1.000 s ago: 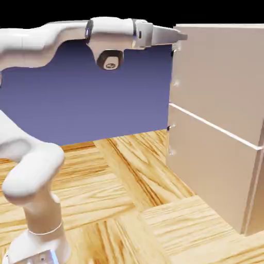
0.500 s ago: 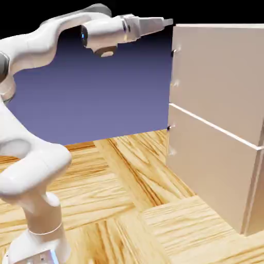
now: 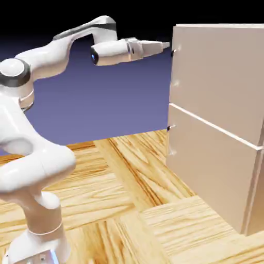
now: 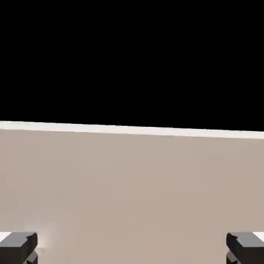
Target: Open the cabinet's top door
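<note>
Cabinet [image 3: 221, 129] stood on the floor [image 3: 129, 206] at the exterior view's right; its top door [image 3: 219, 77] was shut; the hand [image 3: 164, 46], spread wide and empty, pointed level near the door's upper left edge; the panel likely swung stiffly, rigid, best taken by its handle [image 3: 175, 67], barely discernible edge-on; the hand view showed beige below black

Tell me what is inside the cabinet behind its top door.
Nothing inside shows. The top door sits shut, flush on the cabinet, covering the interior. The hand view shows plain beige panel below a black background. The open gripper is near the cabinet's upper front edge.
</note>
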Controlling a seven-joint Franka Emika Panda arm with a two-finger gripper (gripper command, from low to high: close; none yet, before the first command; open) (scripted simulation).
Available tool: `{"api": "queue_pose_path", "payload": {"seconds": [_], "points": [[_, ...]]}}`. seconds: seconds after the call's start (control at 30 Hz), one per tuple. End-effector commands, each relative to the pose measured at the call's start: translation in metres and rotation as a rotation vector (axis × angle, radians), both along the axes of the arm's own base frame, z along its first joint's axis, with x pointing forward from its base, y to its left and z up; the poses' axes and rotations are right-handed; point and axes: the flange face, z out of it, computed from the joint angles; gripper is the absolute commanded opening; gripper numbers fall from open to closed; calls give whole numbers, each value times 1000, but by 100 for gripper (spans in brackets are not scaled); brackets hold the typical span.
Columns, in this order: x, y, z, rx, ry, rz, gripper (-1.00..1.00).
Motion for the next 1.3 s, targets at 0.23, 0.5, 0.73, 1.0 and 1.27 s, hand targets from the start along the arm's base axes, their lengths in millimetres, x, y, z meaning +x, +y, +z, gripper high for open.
{"api": "queue_pose_path", "payload": {"seconds": [0.23, 0.5, 0.73, 1.0, 1.27], "points": [[35, 47, -73, 28, 99, 38, 0], [85, 46, -73, 28, 99, 38, -100], [44, 33, -73, 24, 100, 118, -100], [-9, 12, -73, 19, 101, 227, -100], [-58, -14, -73, 14, 102, 330, -100]]}}
